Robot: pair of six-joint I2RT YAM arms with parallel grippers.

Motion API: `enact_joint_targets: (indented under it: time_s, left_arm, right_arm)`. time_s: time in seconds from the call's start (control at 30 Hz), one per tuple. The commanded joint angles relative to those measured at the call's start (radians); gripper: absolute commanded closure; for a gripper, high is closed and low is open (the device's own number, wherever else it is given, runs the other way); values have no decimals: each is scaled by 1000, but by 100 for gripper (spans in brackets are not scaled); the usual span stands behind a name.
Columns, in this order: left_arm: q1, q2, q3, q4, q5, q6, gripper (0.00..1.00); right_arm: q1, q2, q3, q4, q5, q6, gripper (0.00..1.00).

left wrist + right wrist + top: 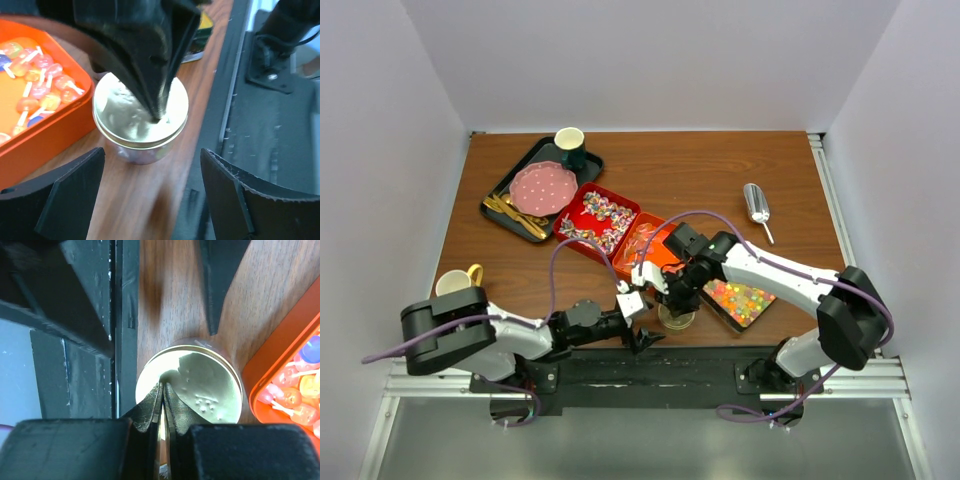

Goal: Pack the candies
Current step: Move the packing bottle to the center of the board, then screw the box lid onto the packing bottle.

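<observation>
The right pincer [162,390], closed on nothing, presses its tips onto the round gold metal lid [125,120] of a small glass jar [142,154]. The left pincer [152,167] gapes open just beside the jar. Colourful candies [37,67] fill the neighbouring orange tray [50,140] on the table [130,200]. Best to press centrally, with the left bracing the jar.
</observation>
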Motion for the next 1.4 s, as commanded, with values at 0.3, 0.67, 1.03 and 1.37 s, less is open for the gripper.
enact_joint_targets:
  time_s: [0.3,0.67,1.03,1.37]
  left_arm:
    - [-24,241,15,176,-56,37,17]
    - [-24,408,15,430,-9,117,16]
    - [-26,602,82,704,-21,175,17]
    - [-22,661,123,739,-23,242,17]
  right_arm:
    - [-14,-65,-27,-39,35,10,98]
    - [-43,-269,44,-203,64,-62,30]
    - [-45,-205,-16,-93,65,-332,19]
    - [-46,-142,-24,-64,41,-385,18]
